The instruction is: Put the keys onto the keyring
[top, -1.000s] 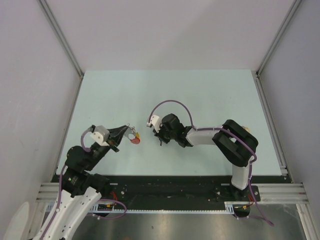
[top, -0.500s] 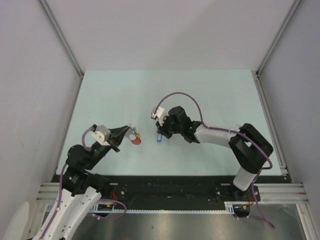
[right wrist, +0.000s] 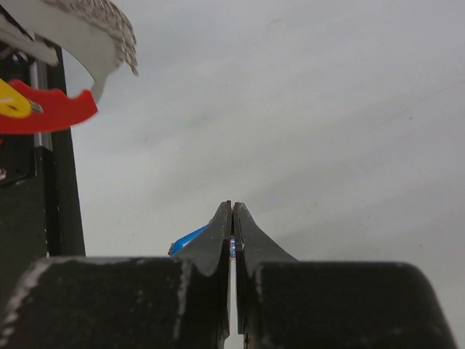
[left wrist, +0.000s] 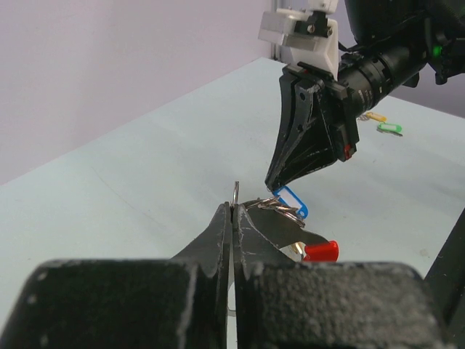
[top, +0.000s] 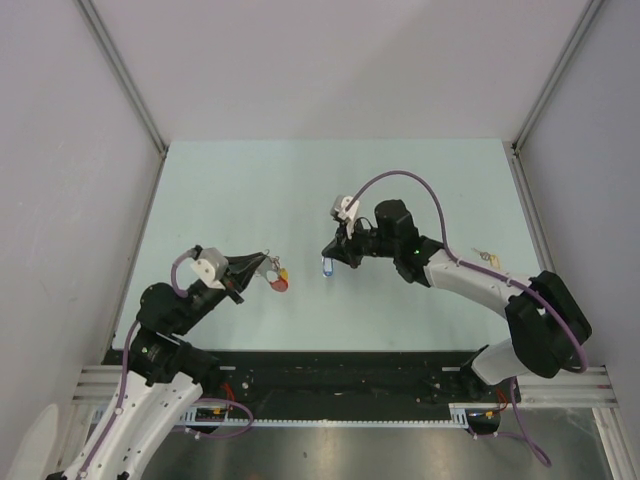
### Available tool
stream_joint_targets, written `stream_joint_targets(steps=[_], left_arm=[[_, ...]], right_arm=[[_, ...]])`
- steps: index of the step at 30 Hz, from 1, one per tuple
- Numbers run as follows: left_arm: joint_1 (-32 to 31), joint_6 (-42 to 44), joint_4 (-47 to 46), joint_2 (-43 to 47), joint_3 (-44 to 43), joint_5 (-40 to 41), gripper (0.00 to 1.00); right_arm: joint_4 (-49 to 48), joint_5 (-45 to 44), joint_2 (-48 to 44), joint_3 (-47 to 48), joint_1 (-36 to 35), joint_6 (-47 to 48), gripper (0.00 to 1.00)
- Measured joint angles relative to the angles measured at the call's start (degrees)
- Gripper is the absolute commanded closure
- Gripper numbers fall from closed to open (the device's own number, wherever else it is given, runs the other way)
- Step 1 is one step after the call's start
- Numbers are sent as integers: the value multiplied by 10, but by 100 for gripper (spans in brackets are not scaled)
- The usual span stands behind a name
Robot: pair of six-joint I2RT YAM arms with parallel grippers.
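Left gripper [top: 260, 262] clenched on the thin ring of the keyring [top: 280, 284]. The red band hangs past the tips, with a yellow tag [right wrist: 10, 99] against it. Right gripper [top: 330, 254] pinched tight on the blue-tagged key [top: 326, 269]. This key sits at 3 o'clock of the keyring, near but apart. A yellow-tagged key [left wrist: 374, 116] and a green-tagged key [left wrist: 390, 129] lie on the table [top: 230, 190] at 3 o'clock of the right gripper, well apart from it.

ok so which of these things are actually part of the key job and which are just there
Part of the job:
- keyring, pinched in the left gripper
- blue key, pinched in the right gripper
- yellow key and green key, loose on the table

Just there:
- purple cable on the right arm
- metal rail at the near edge
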State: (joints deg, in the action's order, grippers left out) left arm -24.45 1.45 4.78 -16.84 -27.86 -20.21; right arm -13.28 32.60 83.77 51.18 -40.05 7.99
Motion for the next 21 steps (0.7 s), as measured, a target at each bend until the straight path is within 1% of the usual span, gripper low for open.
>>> stream_joint_targets(steps=[5,10,15,19,21], left_arm=[[1,0,0,7,0,1,100],[1,0,0,12,0,5,100],[1,0,0,17,0,5,100],[2,0,0,19,0,5,100],[4,0,0,19,0,5,100]], right_arm=[[59,-44,19,-2,-14,38,100],[101,-90,96,-5,-35,73,100],[123,-114,155,-6,-48,92,100],[117,-123,165,1,-55,101,100],[112,-127,168,3,-59,102,97]])
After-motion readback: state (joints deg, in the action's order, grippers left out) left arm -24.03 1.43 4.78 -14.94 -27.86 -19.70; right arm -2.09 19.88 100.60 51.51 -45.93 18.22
